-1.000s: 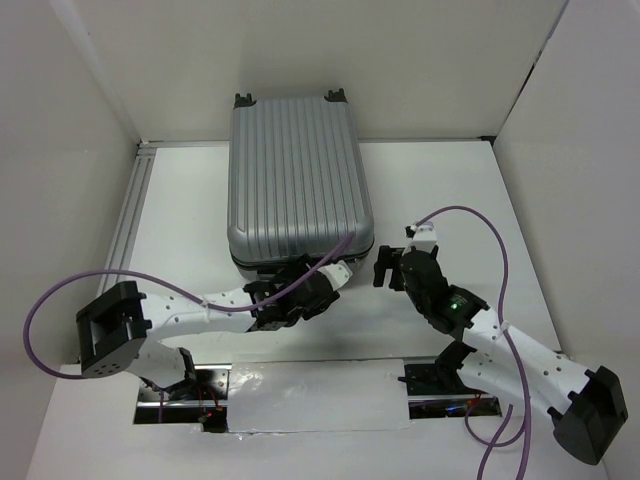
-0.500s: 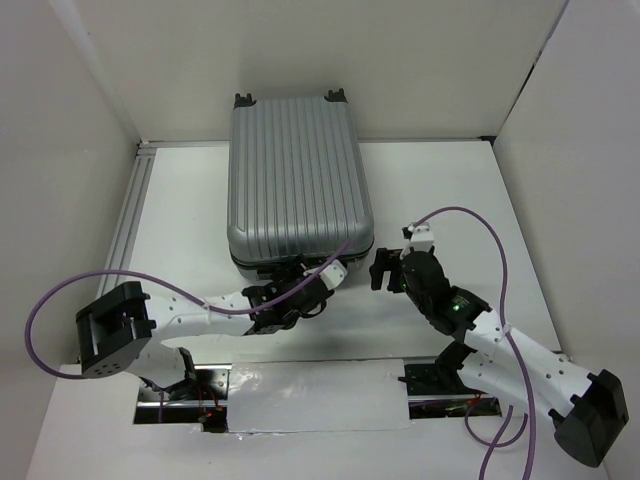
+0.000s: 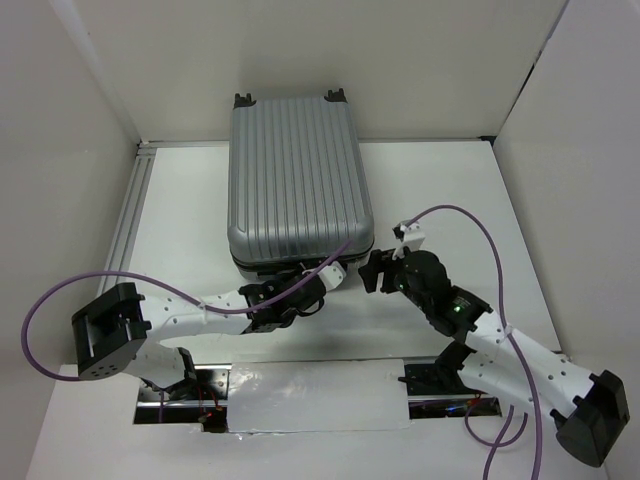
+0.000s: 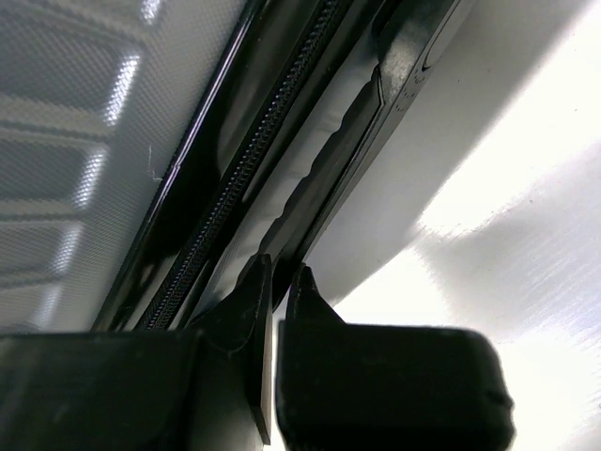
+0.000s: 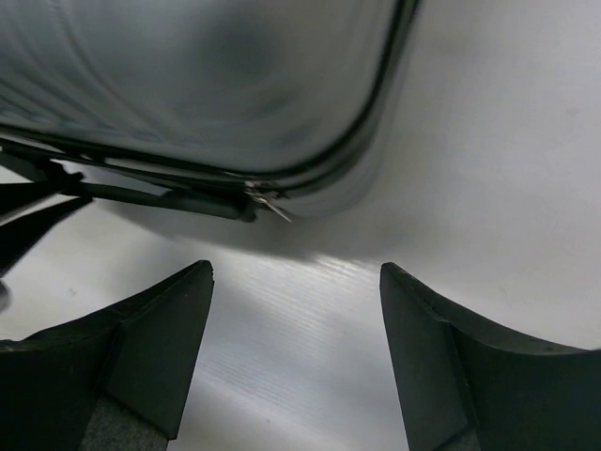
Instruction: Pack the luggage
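Luggage, a large silver-grey ribbed hard-shell suitcase (image 3: 298, 180), lies closed with its shell up at the far middle of the white desk (image 3: 450, 190). Its small black wheels (image 3: 245, 100) are at the far end by the back wall.

A white left arm (image 3: 190, 312) reaches in from the near left, and its black left tool (image 3: 318, 272) sits at the suitcase's near edge. In the left wrist view the left tool (image 4: 277, 287) has its two fingers (image 4: 252, 310) drawn almost together with only a thin slit between them, just beside the black zipper track (image 4: 244, 178). I cannot tell whether anything is caught between them.

A white right arm (image 3: 510, 345) comes from the near right. Its right tool (image 3: 372, 270) sits spread wide just off the suitcase's near right corner, not touching it. The right wrist view shows a small metal zipper pull (image 5: 268, 204) sticking out from the seam, ahead of the spread fingers (image 5: 160, 338).
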Motion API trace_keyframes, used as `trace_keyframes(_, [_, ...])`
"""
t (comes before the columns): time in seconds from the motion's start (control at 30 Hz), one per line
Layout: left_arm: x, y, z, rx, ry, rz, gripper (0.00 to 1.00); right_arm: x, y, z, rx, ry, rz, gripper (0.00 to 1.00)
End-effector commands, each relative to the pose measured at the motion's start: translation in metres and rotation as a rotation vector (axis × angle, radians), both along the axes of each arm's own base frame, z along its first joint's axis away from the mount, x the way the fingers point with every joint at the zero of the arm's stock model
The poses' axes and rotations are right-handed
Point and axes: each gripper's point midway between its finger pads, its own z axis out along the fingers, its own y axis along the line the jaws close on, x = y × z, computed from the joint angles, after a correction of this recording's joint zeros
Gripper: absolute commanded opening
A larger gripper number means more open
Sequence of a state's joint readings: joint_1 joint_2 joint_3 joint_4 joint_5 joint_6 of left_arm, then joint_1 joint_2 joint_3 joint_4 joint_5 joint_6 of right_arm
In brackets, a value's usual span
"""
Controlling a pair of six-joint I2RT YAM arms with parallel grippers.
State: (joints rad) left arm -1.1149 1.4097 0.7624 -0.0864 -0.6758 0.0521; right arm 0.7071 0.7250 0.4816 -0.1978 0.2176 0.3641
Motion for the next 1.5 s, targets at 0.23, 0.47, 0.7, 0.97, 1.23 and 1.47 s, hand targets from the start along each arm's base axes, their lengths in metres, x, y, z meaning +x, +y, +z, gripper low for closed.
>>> trace_keyframes(0.23, [-0.004,-0.011,-0.013,-0.112,0.059,0.056,0.0,0.026,0.033,-0.002,-0.035,-0.056,-0.012,0.66])
trace_keyframes(0.47, [-0.005,-0.006,-0.017,-0.101,0.062,0.069,0.0,0.038,0.037,0.003,-0.003,-0.125,-0.08,0.6])
trace_keyframes(0.7, [-0.007,-0.004,-0.017,-0.108,0.065,0.075,0.0,0.045,0.047,0.001,0.005,-0.159,-0.06,0.5])
trace_keyframes(0.97, [-0.006,-0.002,-0.023,-0.098,0.066,0.1,0.0,0.055,0.048,-0.002,-0.006,-0.148,-0.106,0.39])
trace_keyframes(1.23, [-0.007,0.005,-0.026,-0.123,0.063,0.144,0.0,0.054,0.049,0.001,0.028,-0.132,-0.122,0.12])
trace_keyframes(1.47, [-0.01,0.015,-0.019,-0.17,0.045,0.18,0.0,0.046,0.041,0.0,0.031,-0.077,-0.165,0.0])
